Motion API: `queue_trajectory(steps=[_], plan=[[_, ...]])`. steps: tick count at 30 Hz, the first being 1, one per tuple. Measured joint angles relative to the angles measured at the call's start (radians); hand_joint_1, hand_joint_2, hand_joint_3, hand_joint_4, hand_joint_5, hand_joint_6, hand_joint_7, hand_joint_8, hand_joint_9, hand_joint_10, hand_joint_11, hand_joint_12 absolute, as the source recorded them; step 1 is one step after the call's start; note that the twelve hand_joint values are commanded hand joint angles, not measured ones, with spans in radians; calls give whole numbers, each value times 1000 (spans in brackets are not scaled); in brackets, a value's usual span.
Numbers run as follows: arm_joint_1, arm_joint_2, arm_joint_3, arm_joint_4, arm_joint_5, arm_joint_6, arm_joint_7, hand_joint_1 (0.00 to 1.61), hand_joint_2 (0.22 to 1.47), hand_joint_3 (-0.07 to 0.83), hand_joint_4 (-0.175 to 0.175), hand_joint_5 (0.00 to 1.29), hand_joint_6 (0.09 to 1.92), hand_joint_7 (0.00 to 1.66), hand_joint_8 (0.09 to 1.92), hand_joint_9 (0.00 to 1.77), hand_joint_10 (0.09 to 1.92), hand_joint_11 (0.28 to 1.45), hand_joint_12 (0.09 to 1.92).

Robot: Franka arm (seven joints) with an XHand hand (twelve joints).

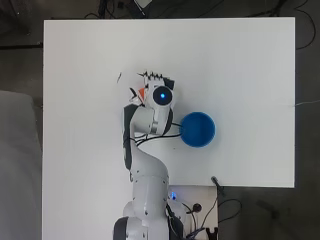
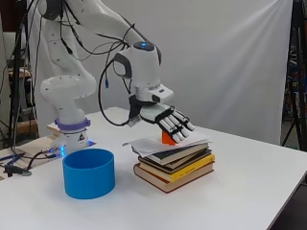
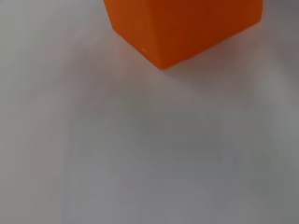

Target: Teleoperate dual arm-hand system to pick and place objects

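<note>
An orange block (image 2: 167,138) stands on top of a stack of books (image 2: 176,162) whose top cover is white. My hand (image 2: 171,121) hovers just above the stack with its fingers straight and slanting down, open; they partly cover the block from the side. From overhead the block (image 1: 142,93) peeks out beside the hand (image 1: 154,79). The wrist view shows the orange block (image 3: 187,28) very close, resting on the white cover (image 3: 149,149). Whether the fingers touch the block I cannot tell.
A round blue container (image 2: 89,172) stands on the white table (image 2: 249,191) between the books and the arm's base; from overhead the blue container (image 1: 198,129) lies right of the arm. Cables run along the table edge near the base.
</note>
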Motion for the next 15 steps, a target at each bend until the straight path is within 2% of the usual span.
queue_trajectory(steps=[2, 3, 4, 5, 6, 7, 9, 12, 15], plan=[[0, -2, 2, -25, -15, 31, 8, 111, 1059, -2, 61, 345, 87, 509, 87, 585, 87, 577, 87], [0, -3, 1, -38, -19, 46, 12, 183, 1090, 0, 77, 437, 87, 572, 87, 642, 87, 597, 87], [0, -1, 0, -50, -16, 56, 10, 472, 1147, -30, 115, 590, 467, 736, 577, 849, 641, 695, 511], [0, 0, -3, -56, -5, 57, -4, 695, 1175, -30, 142, 702, 814, 933, 1159, 1117, 1203, 853, 1062], [0, -1, -8, -58, 14, 54, -32, 827, 1186, -23, 158, 770, 1013, 1101, 1534, 1332, 1551, 987, 1434], [-1, -1, -15, -58, 43, 46, -71, 897, 1189, -16, 167, 806, 1115, 1204, 1740, 1458, 1740, 1065, 1639], [0, 1, -25, -57, 116, 28, -161, 948, 1189, -8, 174, 833, 1189, 1281, 1897, 1552, 1881, 1124, 1792], [0, -7, -29, -44, 196, 2, -262, 957, 1188, -2, 175, 837, 1202, 1289, 1920, 1561, 1917, 1135, 1814], [-3, -50, -27, -2, 176, -36, -246, 960, 1181, -2, 175, 848, 1182, 1272, 1920, 1549, 1920, 1127, 1801]])
